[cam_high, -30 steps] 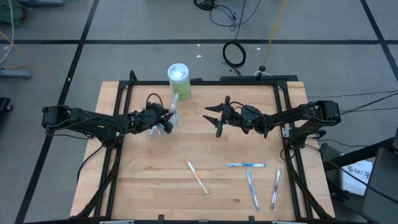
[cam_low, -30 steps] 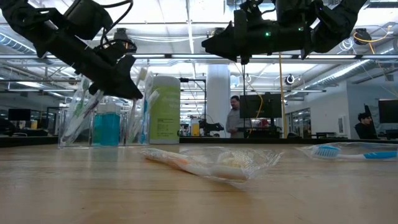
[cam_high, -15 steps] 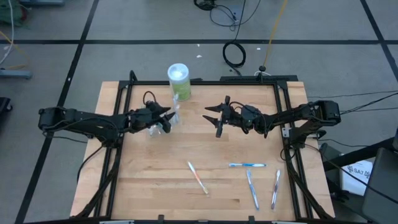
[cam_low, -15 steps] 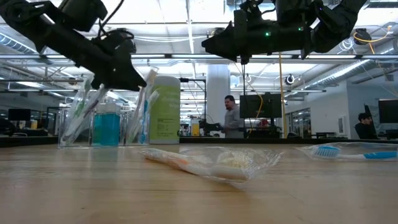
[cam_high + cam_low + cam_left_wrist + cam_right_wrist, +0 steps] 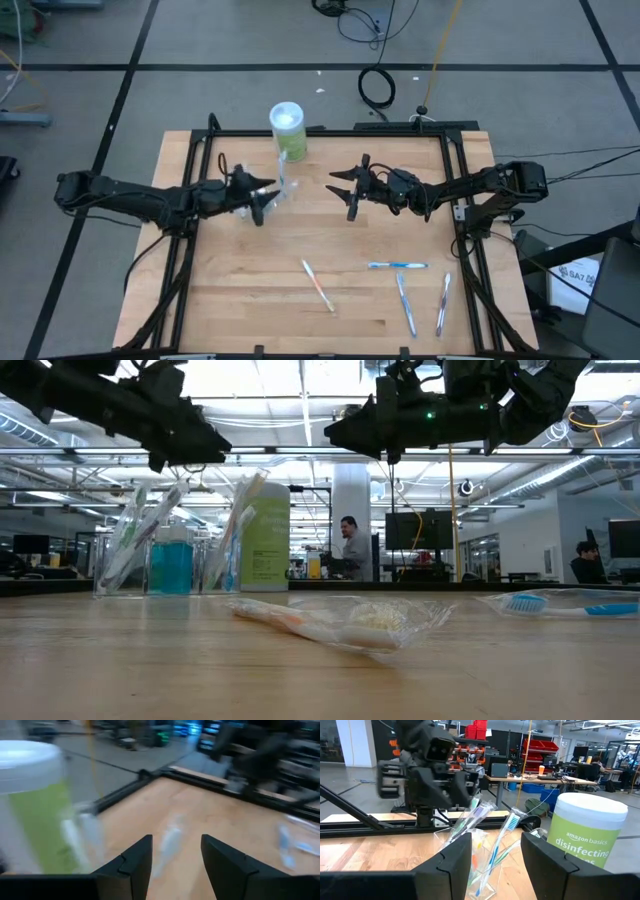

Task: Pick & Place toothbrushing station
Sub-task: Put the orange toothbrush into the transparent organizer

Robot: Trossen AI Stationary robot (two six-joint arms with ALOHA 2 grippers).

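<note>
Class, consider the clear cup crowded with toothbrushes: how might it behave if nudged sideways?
The clear cup probably tips easily: its toothbrushes lean well above the rim, making it top-heavy. It looks thin and light, so it would likely slide on the smooth table.

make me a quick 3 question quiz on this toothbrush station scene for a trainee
1. True or false: the left gripper is shut on a toothbrush.
2. How many loose toothbrushes lie on the wooden table in the high view? A) two B) four C) six
3. Fill in: the clear cup of brushes stands beside the ______ container with a white lid.

Key:
1. False; its fingers stand apart with nothing between them.
2. B; an orange-marked one and three bluish ones.
3. Green.
</note>
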